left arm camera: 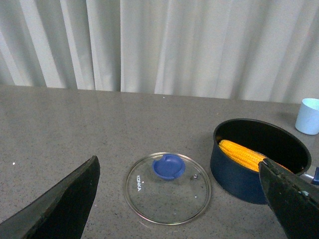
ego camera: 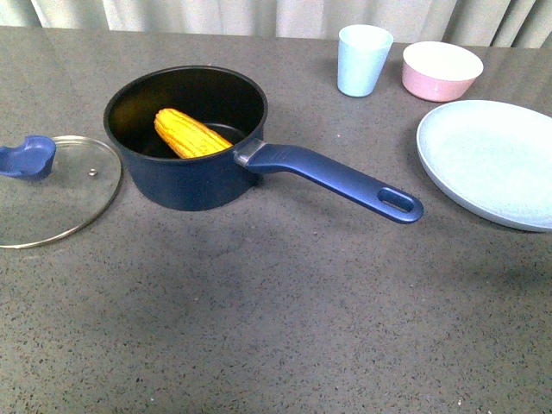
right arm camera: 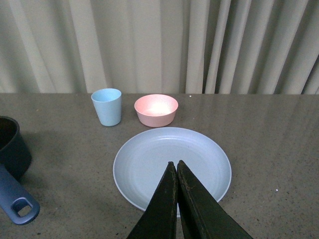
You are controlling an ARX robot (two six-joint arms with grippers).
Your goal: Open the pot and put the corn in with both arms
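The navy-blue pot (ego camera: 185, 177) stands uncovered on the grey table, its long handle (ego camera: 345, 179) pointing right and toward me. The yellow corn (ego camera: 190, 134) lies inside it, leaning on the near wall; the left wrist view also shows the corn (left arm camera: 241, 153) in the pot (left arm camera: 239, 179). A glass lid (ego camera: 52, 194) with a blue knob (ego camera: 28, 158) lies flat on the table left of the pot. Neither arm shows in the front view. My left gripper (left arm camera: 179, 167) hangs open above the lid (left arm camera: 168, 187). My right gripper (right arm camera: 175, 164) is shut and empty over a pale blue plate (right arm camera: 149, 164).
A pale blue cup (ego camera: 363, 59) and a pink bowl (ego camera: 442, 71) stand at the back right. The large pale blue plate (ego camera: 492, 159) lies at the right edge. Curtains hang behind the table. The pot handle's end (right arm camera: 17, 204) shows in the right wrist view.
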